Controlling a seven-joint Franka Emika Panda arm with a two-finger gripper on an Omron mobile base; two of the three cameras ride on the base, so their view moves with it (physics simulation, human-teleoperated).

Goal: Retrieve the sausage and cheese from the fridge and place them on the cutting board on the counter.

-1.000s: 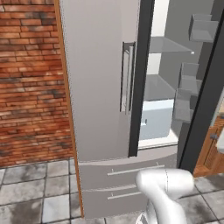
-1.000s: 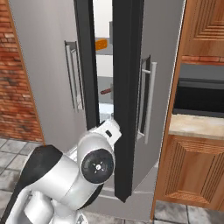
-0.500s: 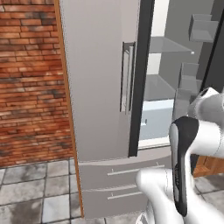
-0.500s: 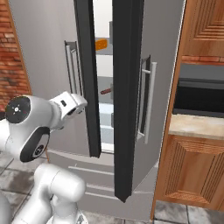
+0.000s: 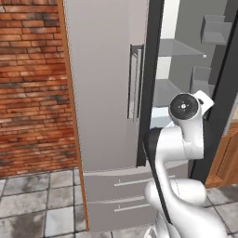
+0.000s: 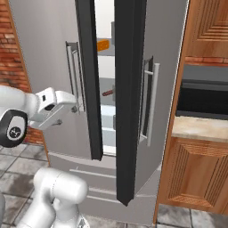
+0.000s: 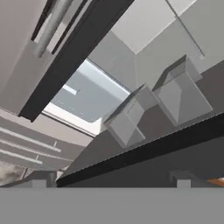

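**Cheese on an upper fridge shelf, gripper wide and empty**

Cheese (image 6: 103, 45) sits high inside the fridge (image 6: 53, 40), an orange wedge seen through the gap between the two doors in the right base view. Nearest the cameras, the white arm (image 5: 174, 158) rises in front of the lower freezer drawers (image 5: 116, 197). Its gripper (image 6: 67, 111) hangs out in front of the fridge's open gap, fingers spread wide, holding nothing. Past it, both doors stand ajar, dark edges outward. A brown sausage (image 6: 108, 93) lies on a lower shelf, below the cheese. Door bins (image 7: 153, 107) line the right door's inner face. To the right, the counter (image 6: 200, 129) tops orange-brown cabinets (image 6: 196, 178).
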